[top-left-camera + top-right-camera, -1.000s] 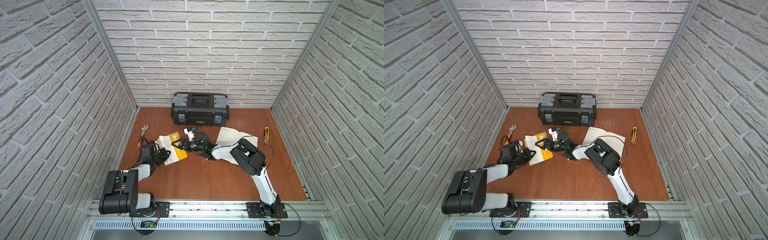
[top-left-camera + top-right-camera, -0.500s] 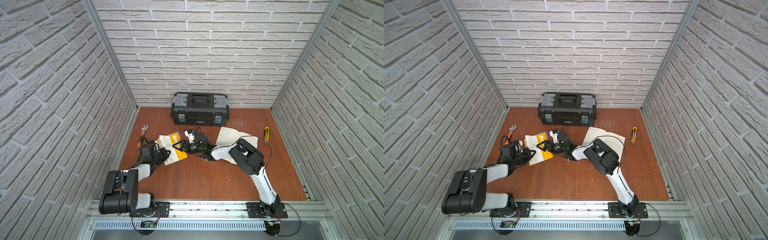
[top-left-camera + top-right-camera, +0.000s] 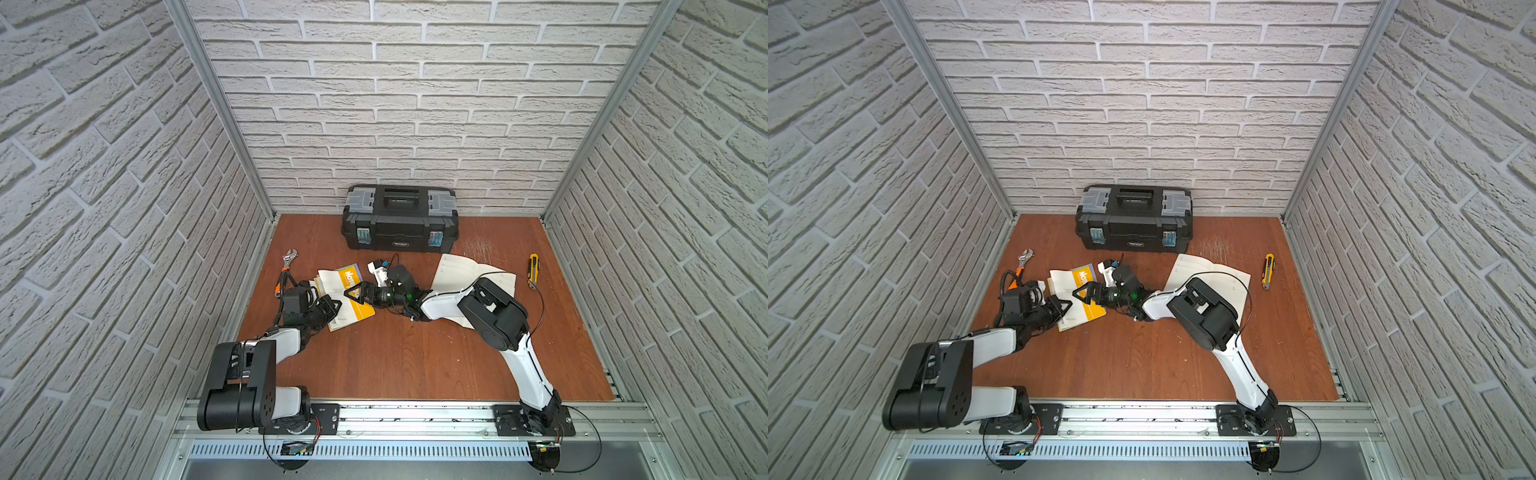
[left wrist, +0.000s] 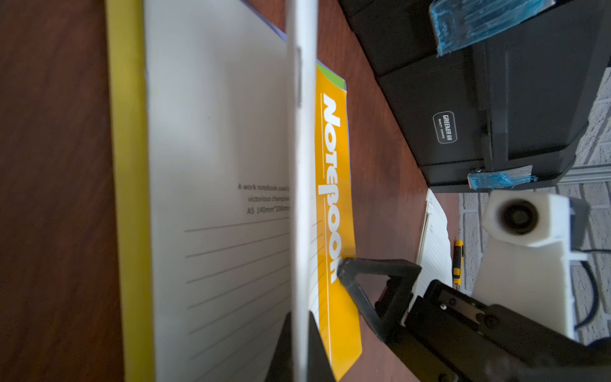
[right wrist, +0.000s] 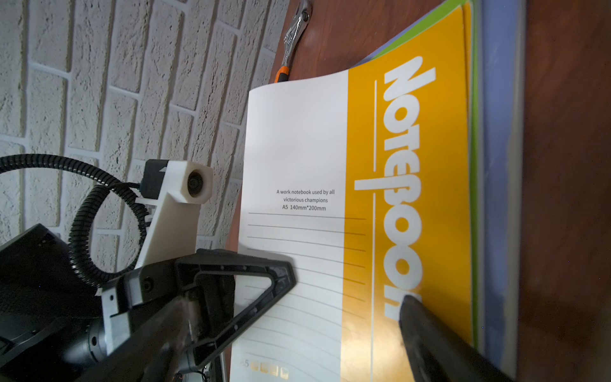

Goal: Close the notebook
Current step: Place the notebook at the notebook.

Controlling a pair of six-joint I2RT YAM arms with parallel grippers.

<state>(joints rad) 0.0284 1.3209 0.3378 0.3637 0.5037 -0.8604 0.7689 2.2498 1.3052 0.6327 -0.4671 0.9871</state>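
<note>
The notebook point(image 3: 341, 286) point(image 3: 1072, 282) has a white and yellow cover and lies left of the table's middle. Its cover point(image 5: 330, 148) is down over the pages and slightly bowed. My left gripper point(image 3: 335, 307) point(image 3: 1065, 309) is shut on top of the cover's white part. My right gripper point(image 3: 354, 291) point(image 3: 1082, 293) point(image 5: 296, 299) is open. One of its fingertips point(image 5: 410, 304) point(image 4: 344, 268) rests on the yellow band point(image 4: 334, 165) by the title's last letter.
A black toolbox point(image 3: 399, 224) stands at the back wall. An orange-handled wrench point(image 3: 286, 266) lies beside the notebook by the left wall. An open book with lined white pages point(image 3: 455, 270) lies under my right arm. A yellow utility knife point(image 3: 532, 268) lies at the right.
My right arm's elbow has edged slightly to the left. My right gripper has come down a little. The left gripper and the notebook look unchanged.
</note>
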